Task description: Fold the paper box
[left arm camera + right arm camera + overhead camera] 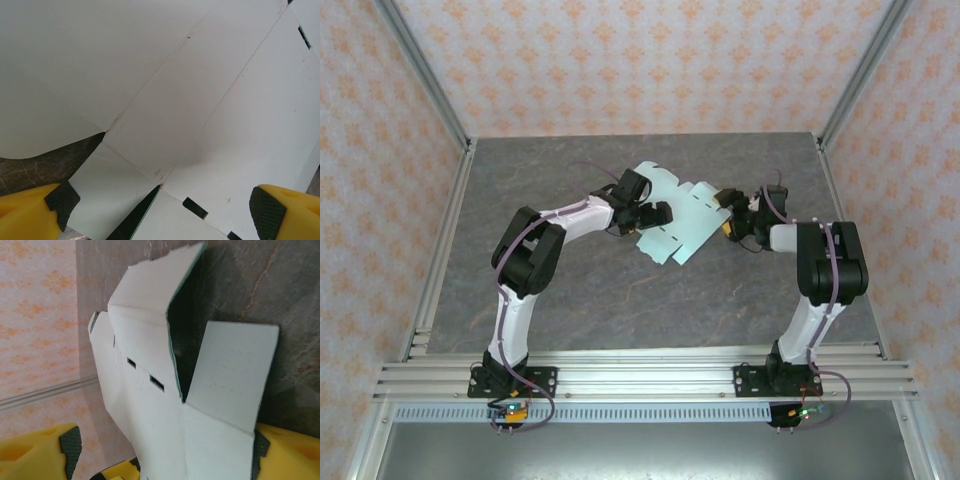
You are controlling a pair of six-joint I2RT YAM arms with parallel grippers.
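Top external view: a pale mint paper box (685, 225), not yet folded into shape, lies as a die-cut sheet on a grey table (620, 300). The left pincer (655, 214) reaches over the box's left edge and the right pincer (729, 224) meets its right edge. Bare table surrounds the box, widest on its left side; the patterned walls (620, 60) stand well back from it.

Left wrist view: the card sits close under the camera, crossed by score lines and small slots (195, 207). The left pincer's pads (62, 200) stand wide apart over the box, holding nothing. The sheet looks thin, light and easily creased, so it likely bends cleanly only along those scores.

Right wrist view: one panel (145, 295) stands tilted up off the table and a side flap (235, 370) juts beside it. The right pincer is open, with the box's near end lying between its pads (70, 445); the far pad sits at the flap's edge, though I cannot tell whether they touch. A broad panel edge beside a score seems the safest hold; narrow tabs could buckle or slide.
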